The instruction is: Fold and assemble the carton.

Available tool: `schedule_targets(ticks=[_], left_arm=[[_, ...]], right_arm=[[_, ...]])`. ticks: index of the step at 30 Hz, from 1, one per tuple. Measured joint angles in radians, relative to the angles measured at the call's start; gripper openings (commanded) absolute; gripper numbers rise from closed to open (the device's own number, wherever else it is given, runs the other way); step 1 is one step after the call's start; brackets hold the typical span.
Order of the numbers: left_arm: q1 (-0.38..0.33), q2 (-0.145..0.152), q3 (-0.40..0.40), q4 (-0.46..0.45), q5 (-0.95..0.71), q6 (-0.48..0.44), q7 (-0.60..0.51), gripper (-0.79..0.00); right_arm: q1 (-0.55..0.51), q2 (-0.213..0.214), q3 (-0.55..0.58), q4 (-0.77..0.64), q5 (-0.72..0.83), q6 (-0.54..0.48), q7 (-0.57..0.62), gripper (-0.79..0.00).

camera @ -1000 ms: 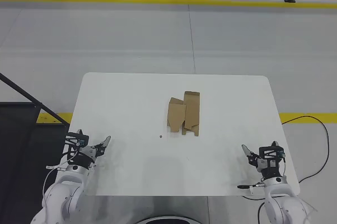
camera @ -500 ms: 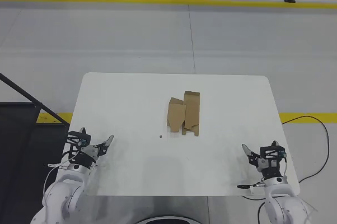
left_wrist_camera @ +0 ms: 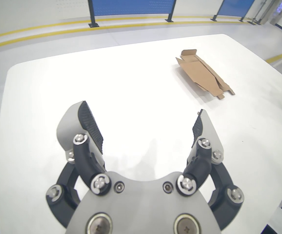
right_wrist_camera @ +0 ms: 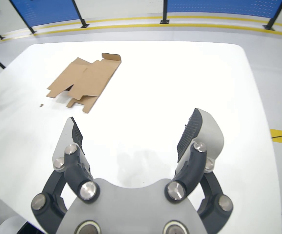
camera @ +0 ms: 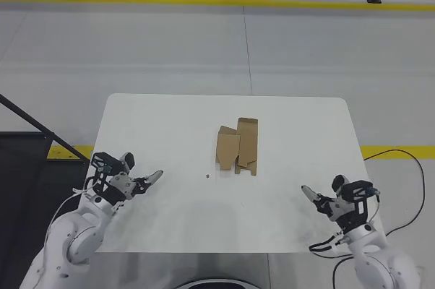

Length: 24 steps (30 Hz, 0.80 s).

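Tabletop (camera: 174, 130), white and round-cornered, lies bare between the flat brown cardboard carton (camera: 237, 147) (left_wrist_camera: 204, 76) (right_wrist_camera: 85, 82) and both claws. One small dark speck (camera: 206, 175) (right_wrist_camera: 41, 105) lies near the carton's near left corner. The single carton rests about mid-table. Two grippers hang over the near left and near right areas, well apart from it: left gripper (camera: 141, 180) (left_wrist_camera: 141, 108) and right gripper (camera: 315, 196) (right_wrist_camera: 133, 115), each spread wide, gripping nothing.

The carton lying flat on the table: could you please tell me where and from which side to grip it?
Probably the tuck flap at the carton's far end: it curls up off the table, while the rest lies flat with little to pinch. Come from above with the open right gripper, on whose side the flap lies.
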Motion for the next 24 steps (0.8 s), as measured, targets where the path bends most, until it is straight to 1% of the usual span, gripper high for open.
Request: schedule_targets(ticks=[3, 11, 14, 16, 20, 24], left_arm=[[-0.008, 0.001, -0.003, 0.005, 0.006, -0.008, -0.012, 0.000], [-0.007, 0.001, -0.002, 0.005, 0.004, -0.006, -0.010, 0.000], [-0.023, 0.000, 0.022, 0.019, -0.030, -0.025, -0.030, 0.000], [-0.057, 0.000, 0.046, 0.042, -0.083, -0.067, -0.070, 0.000], [-0.143, 0.002, 0.091, 0.078, -0.136, -0.126, -0.161, 0.000], [-0.228, 0.003, 0.145, 0.107, -0.104, -0.160, -0.210, 0.000]], right_arm=[[0.009, 0.003, 0.015, 0.000, 0.043, -0.028, 0.045, 0.000], [0.009, 0.003, 0.014, 0.000, 0.041, -0.025, 0.042, 0.000], [0.014, 0.001, 0.003, 0.007, 0.075, -0.033, 0.041, 0.000], [0.024, 0.002, 0.000, 0.012, 0.112, -0.053, 0.056, 0.000], [0.042, 0.005, -0.005, 0.013, 0.185, -0.097, 0.107, 0.000], [0.064, 0.009, -0.009, 0.027, 0.314, -0.153, 0.170, 0.000]])
